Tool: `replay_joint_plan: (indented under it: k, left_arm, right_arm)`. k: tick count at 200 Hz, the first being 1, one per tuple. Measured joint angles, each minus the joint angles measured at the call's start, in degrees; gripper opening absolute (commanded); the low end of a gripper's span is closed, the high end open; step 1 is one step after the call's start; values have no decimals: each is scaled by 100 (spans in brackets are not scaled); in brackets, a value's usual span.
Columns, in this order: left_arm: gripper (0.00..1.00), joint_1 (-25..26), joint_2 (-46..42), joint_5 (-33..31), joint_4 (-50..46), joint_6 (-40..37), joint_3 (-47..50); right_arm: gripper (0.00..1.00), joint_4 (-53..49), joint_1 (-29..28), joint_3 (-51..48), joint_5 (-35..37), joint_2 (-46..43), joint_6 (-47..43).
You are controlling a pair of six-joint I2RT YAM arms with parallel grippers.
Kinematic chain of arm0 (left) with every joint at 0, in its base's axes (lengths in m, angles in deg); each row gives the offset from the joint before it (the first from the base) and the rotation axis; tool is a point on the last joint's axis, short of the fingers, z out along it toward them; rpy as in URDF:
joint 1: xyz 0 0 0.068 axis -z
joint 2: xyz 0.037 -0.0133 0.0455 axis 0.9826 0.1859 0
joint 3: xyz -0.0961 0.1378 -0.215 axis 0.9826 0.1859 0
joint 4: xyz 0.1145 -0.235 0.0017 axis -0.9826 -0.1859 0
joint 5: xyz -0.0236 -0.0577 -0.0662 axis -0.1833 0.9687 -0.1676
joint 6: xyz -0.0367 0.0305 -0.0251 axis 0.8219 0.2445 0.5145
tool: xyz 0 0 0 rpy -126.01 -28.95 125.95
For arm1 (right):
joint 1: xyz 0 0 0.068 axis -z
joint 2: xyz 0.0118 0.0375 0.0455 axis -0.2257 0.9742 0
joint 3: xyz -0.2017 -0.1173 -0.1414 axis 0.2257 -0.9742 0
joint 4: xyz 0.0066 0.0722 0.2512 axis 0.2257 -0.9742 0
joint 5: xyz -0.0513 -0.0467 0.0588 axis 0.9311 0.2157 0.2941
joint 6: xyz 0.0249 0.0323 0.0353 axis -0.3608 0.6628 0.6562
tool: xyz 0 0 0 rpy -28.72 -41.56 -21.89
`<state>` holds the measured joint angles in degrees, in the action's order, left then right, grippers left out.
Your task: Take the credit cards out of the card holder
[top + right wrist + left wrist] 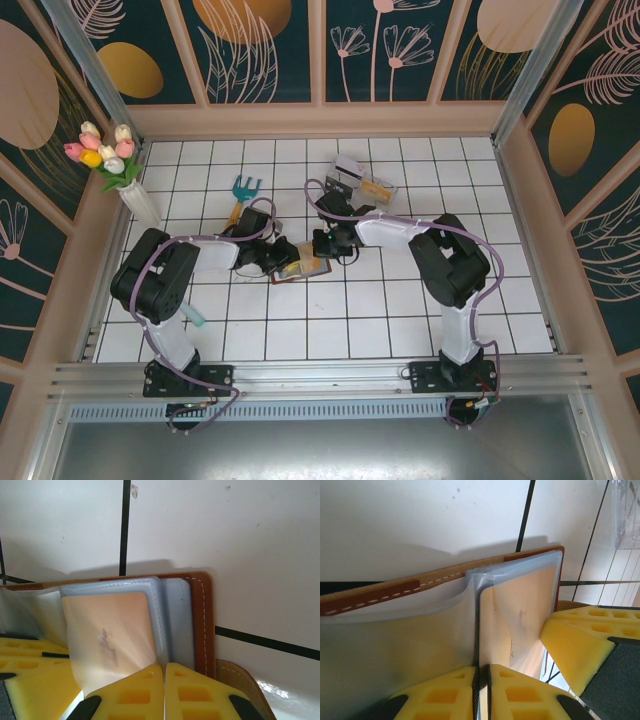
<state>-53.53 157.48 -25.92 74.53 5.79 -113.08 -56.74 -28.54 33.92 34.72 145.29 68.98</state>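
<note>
card holder (300,268) (380,594) (202,620): open on tiled table (400,320) | left gripper (275,260) (481,674): at card holder's left, closing on its blue-grey pocket (395,650) | right gripper (322,246) (164,669): at card holder's right, pinched shut on pocket edge | yellowish card (520,610) (110,625): 1 seen, inside card holder | garden fork (243,190): beyond card holder, left | clear box (362,180): beyond card holder, right

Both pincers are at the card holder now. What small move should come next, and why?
Probably: use the left pincer as anchor and pull the right pincer gently away, testing whether the yellowish card slides out. The right is shut and the left is closing on blue-grey pocket edges of the open card holder, and the card lies inside its pocket.
</note>
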Motion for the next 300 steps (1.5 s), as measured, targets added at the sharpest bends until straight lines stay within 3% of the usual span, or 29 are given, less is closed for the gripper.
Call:
replay_joint_plan:
  k: [20, 173, 207, 238, 300]
  left_arm:
    - [0, -33, -13, 55, 76, -50, 50]
    - [0, -33, -758, -723, -127, -442, 485]
    - [14, -35, -887, -310, 551, 55, 706]
    - [15, 55, -957, -264, 885, 411, 702]
    - [16, 201, -719, -813, 520, 529, 437]
  right_arm:
    - [7, 0, 0, 0, 4, -2, 0]
    - [8, 175, -22, -63, -20, -22, 4]
    - [8, 254, -22, -63, -127, 15, 4]
    - [8, 282, -22, -74, -144, 15, 9]
    - [8, 284, -22, -74, -142, 15, 22]
